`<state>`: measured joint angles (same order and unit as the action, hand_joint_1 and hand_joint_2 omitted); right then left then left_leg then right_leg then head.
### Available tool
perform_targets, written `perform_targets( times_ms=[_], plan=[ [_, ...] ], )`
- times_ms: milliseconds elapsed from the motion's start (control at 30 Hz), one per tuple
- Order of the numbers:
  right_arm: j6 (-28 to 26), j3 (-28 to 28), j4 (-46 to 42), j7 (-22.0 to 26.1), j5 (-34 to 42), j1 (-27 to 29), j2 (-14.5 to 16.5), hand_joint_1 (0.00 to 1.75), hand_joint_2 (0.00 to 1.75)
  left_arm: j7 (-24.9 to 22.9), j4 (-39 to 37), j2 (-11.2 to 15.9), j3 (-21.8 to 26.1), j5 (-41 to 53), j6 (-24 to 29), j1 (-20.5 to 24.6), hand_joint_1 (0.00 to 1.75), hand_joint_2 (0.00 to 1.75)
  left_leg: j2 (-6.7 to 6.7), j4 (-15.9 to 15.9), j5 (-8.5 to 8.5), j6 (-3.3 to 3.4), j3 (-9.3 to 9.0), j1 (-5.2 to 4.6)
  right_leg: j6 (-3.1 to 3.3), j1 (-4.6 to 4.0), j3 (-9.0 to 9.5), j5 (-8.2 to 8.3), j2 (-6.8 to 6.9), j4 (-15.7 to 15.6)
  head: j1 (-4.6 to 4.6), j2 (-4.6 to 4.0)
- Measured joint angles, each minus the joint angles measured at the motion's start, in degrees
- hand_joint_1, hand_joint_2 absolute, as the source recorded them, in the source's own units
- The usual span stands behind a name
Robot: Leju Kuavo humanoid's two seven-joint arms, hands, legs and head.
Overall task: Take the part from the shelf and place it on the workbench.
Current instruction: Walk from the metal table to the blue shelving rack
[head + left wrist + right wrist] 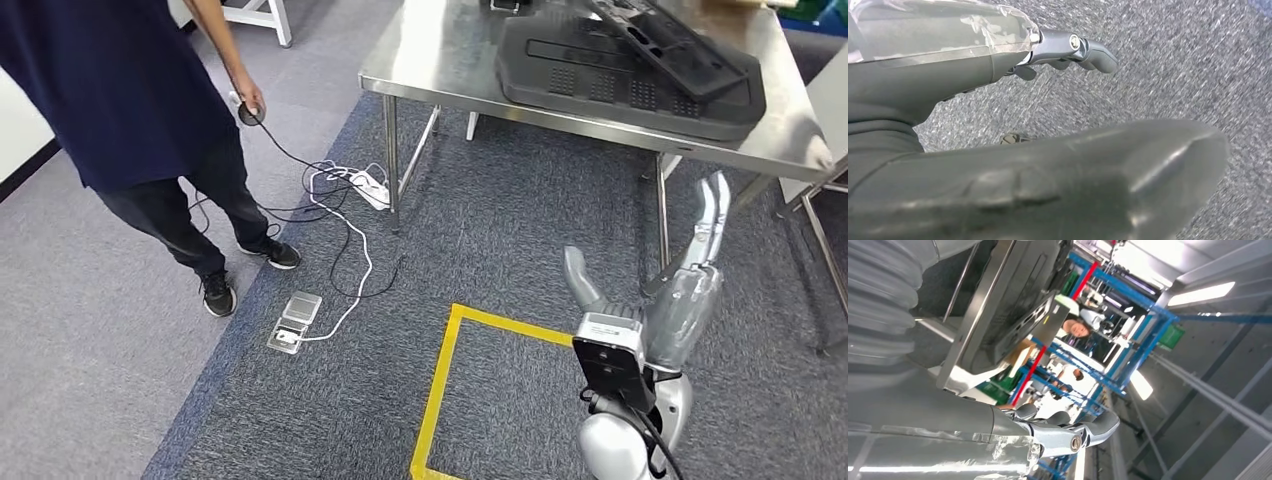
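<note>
Right hand (690, 290) empty, fingers extended, raised just below the workbench (420, 70) edge; black part (620, 75) lies on top, above it. Left hand (1068, 50) empty, fingers loose over carpet.

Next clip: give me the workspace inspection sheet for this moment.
Surface: steel workbench, upper right.
Job's things: large black moulded parts stacked on the workbench.
Clutter: nothing seen.
Hands: right hand raised below the bench edge, fingers apart, holding nothing; left hand over carpet, empty.
Cables: black cable from a person's hand; white power strip and floor socket box.
Surroundings: grey carpet, yellow floor tape, blue shelving.
</note>
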<state>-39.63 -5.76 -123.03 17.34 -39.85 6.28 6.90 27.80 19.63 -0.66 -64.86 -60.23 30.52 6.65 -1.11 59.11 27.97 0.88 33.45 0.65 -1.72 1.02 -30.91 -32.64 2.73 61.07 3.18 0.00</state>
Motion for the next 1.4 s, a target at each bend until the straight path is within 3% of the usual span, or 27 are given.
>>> perform_targets(
  times_ms=[100,133,167,233,300,367,433,467,533,600,633,667,700,800,867,967,1033,1100,1133,1167,1200,1300,1333,1400],
  plan=[
    [0.0,0.0,0.0,-0.1,-0.3,0.3,-0.3,0.00,1.75,0.1,0.0,-0.2,-0.1,-0.2,0.0,0.0,0.00,0.00,1.10,-0.1,0.02,0.56,-0.08,-0.09,-0.20,0.04,-5.14,-5.00,-2.15,10.7,0.55,0.00],
    [0.0,-0.1,0.0,-0.2,-0.5,0.3,-0.3,0.00,1.75,0.1,0.0,-0.3,-0.2,-0.3,0.0,0.0,0.00,0.00,1.59,-0.1,0.05,0.60,-0.11,-0.20,-0.18,0.02,-6.46,-5.33,-2.31,13.1,0.63,0.00],
    [0.0,-0.1,0.0,-0.2,-0.6,0.4,-0.4,0.00,1.75,0.1,0.0,-0.3,-0.3,-0.3,0.0,0.0,0.00,0.00,2.14,0.0,0.07,0.63,-0.18,-0.27,-0.06,-0.01,-6.83,-4.45,-2.40,13.3,0.66,0.00],
    [0.0,-0.1,0.0,-0.4,-0.7,0.4,-0.5,0.00,1.75,0.1,0.0,-0.4,-0.4,-0.3,0.0,0.0,0.00,0.00,3.34,0.0,0.13,0.61,-0.42,-0.34,0.44,-0.07,-4.70,-0.07,-3.07,7.5,0.69,0.00],
    [0.0,-0.1,0.0,-0.4,-0.7,0.4,-0.6,0.00,1.75,0.1,0.0,-0.6,-0.5,-0.3,0.0,0.1,0.00,0.00,4.45,0.1,0.19,0.40,-0.37,-0.42,0.91,-0.14,-1.94,3.09,-4.93,0.4,0.68,0.00],
    [0.0,-0.1,-0.1,-0.5,-0.7,0.5,-0.7,0.00,1.75,0.1,0.0,-0.7,-0.6,-0.4,0.0,0.1,0.00,0.00,5.34,0.2,0.06,-0.11,0.02,-0.31,1.07,-0.31,-1.08,3.44,-5.92,-2.1,0.64,0.00],
    [0.0,-0.1,-0.1,-0.7,-0.6,0.4,-0.9,0.00,1.75,0.1,0.0,-0.7,-0.6,-0.5,0.0,0.0,0.00,0.00,5.85,0.2,0.05,-0.79,0.19,-0.17,1.41,-0.24,-0.88,3.60,-5.11,-2.6,0.65,0.00],
    [0.0,-0.1,-0.1,-0.7,-0.6,0.4,-0.9,0.00,1.75,0.1,0.0,-0.7,-0.6,-0.5,0.0,-0.1,0.00,0.00,5.33,0.8,0.50,-1.11,0.33,-0.27,1.70,-0.09,-0.72,3.74,-4.60,-2.9,0.54,0.00],
    [0.0,-0.1,-0.1,-0.8,-0.5,0.4,-0.9,0.00,1.75,0.1,0.0,-0.7,-0.6,-0.5,0.0,0.0,0.00,0.00,3.41,5.1,3.15,-1.64,2.08,-0.37,2.25,0.19,-0.44,3.91,-3.37,-3.4,0.07,0.00],
    [0.0,-0.1,-0.1,-0.8,-0.5,0.4,-1.0,0.00,1.75,0.1,0.0,-0.7,-0.6,-0.5,0.0,0.0,0.00,0.00,2.14,12.4,6.52,-2.07,5.52,-0.18,2.50,0.10,-0.37,3.79,-2.14,-3.3,-0.32,0.00],
    [0.0,-0.1,-0.1,-0.8,-0.5,0.4,-1.0,0.00,1.75,0.1,0.0,-0.7,-0.6,-0.6,0.0,-0.1,0.00,0.00,1.96,15.1,7.27,-2.23,6.77,-0.05,2.52,0.09,-0.34,3.71,-1.56,-3.3,-0.33,0.00],
    [0.0,-0.1,-0.1,-0.8,-0.4,0.4,-1.0,0.00,1.75,0.1,0.0,-0.7,-0.6,-0.7,0.0,-0.1,0.00,0.00,1.82,15.7,6.92,-2.34,7.06,0.06,2.47,0.10,-0.28,3.61,-1.04,-3.2,-0.36,0.00],
    [0.0,-0.1,-0.1,-0.9,-0.4,0.4,-1.0,0.00,1.75,0.1,0.0,-0.7,-0.6,-0.8,0.0,-0.2,0.00,0.00,1.66,14.0,5.52,-2.38,6.20,0.16,2.38,0.14,-0.16,3.47,-0.58,-3.2,-0.38,0.00],
    [0.0,-0.1,-0.1,-0.8,-0.3,0.1,-1.1,0.00,1.75,0.3,0.0,-0.8,-0.6,-0.9,0.1,-0.1,0.00,0.00,-0.02,3.2,0.71,-2.11,0.86,0.14,1.71,0.10,0.40,2.84,0.53,-2.9,-0.54,0.00],
    [0.0,-0.1,-0.1,-0.9,-0.3,-0.2,-1.2,0.00,1.75,0.3,0.0,-0.8,-0.6,-1.0,0.1,-0.2,0.00,0.00,-0.60,0.5,0.37,-1.57,-0.14,-0.16,1.10,-0.15,0.56,2.61,0.98,-2.8,-0.52,0.00],
    [0.0,0.0,-0.1,-1.4,-0.6,-0.6,-1.4,0.00,1.75,0.3,0.0,-0.8,-0.6,-1.1,0.1,-0.4,0.00,0.00,0.28,0.1,0.08,-0.44,-0.08,-0.20,0.17,0.06,0.74,1.98,0.77,-2.6,-0.37,0.00],
    [0.0,0.0,0.0,-1.9,-0.9,-0.9,-1.6,0.00,1.75,0.3,0.0,-0.8,-0.6,-1.3,0.1,-0.3,0.00,0.00,0.73,-0.3,-0.18,0.28,-0.17,-0.02,-0.20,0.26,-0.71,-0.61,-0.87,1.0,-0.11,0.00],
    [0.0,0.1,0.0,-2.6,-1.4,-1.0,-1.9,0.00,1.75,0.4,0.0,-0.9,-0.6,-1.4,0.1,-0.3,0.00,0.00,1.26,-0.3,-0.18,0.63,-0.13,-0.16,-0.28,0.29,-4.18,-4.17,-2.04,8.5,0.26,0.00],
    [0.0,0.1,0.0,-3.0,-1.7,-1.0,-2.0,0.00,1.75,0.4,0.0,-0.9,-0.6,-1.5,0.1,-0.3,0.00,0.00,1.64,-0.3,-0.16,0.70,-0.14,-0.25,-0.29,0.29,-5.77,-5.10,-2.22,11.7,0.37,0.00],
    [0.0,0.1,0.0,-3.3,-2.0,-1.0,-2.1,0.00,1.75,0.4,0.0,-0.9,-0.6,-1.5,0.1,-0.3,0.00,0.00,2.08,-0.3,-0.14,0.73,-0.16,-0.34,-0.25,0.28,-6.60,-4.93,-2.33,13.1,0.43,0.00],
    [0.0,0.1,0.1,-3.6,-2.3,-1.0,-2.3,0.00,1.75,0.4,0.0,-0.9,-0.7,-1.5,0.1,-0.3,0.00,0.00,2.57,-0.2,-0.13,0.74,-0.21,-0.39,-0.11,0.27,-6.41,-3.61,-2.44,12.3,0.45,0.00],
    [0.0,0.1,0.1,-4.3,-2.9,-1.0,-2.6,0.00,1.75,0.4,0.0,-1.0,-0.7,-1.5,0.0,-0.2,0.00,0.00,4.09,0.0,-0.04,0.55,-0.27,-0.44,0.62,0.24,-2.16,2.28,-4.18,1.7,0.52,0.00],
    [0.0,0.1,0.1,-4.5,-3.1,-1.1,-2.7,0.00,1.75,0.4,0.0,-1.0,-0.8,-1.5,0.0,-0.2,0.00,0.00,4.50,0.1,-0.05,0.35,-0.10,-0.43,0.76,0.19,-1.18,3.11,-4.85,-0.9,0.53,0.00],
    [0.0,0.1,0.1,-4.8,-3.5,-1.1,-2.8,0.00,1.75,0.4,0.0,-1.0,-0.8,-1.5,-0.1,-0.2,0.00,0.00,5.21,0.2,-0.21,-0.27,0.30,-0.29,0.90,-0.05,-0.71,3.14,-5.34,-2.3,0.46,0.00]
  ],
)
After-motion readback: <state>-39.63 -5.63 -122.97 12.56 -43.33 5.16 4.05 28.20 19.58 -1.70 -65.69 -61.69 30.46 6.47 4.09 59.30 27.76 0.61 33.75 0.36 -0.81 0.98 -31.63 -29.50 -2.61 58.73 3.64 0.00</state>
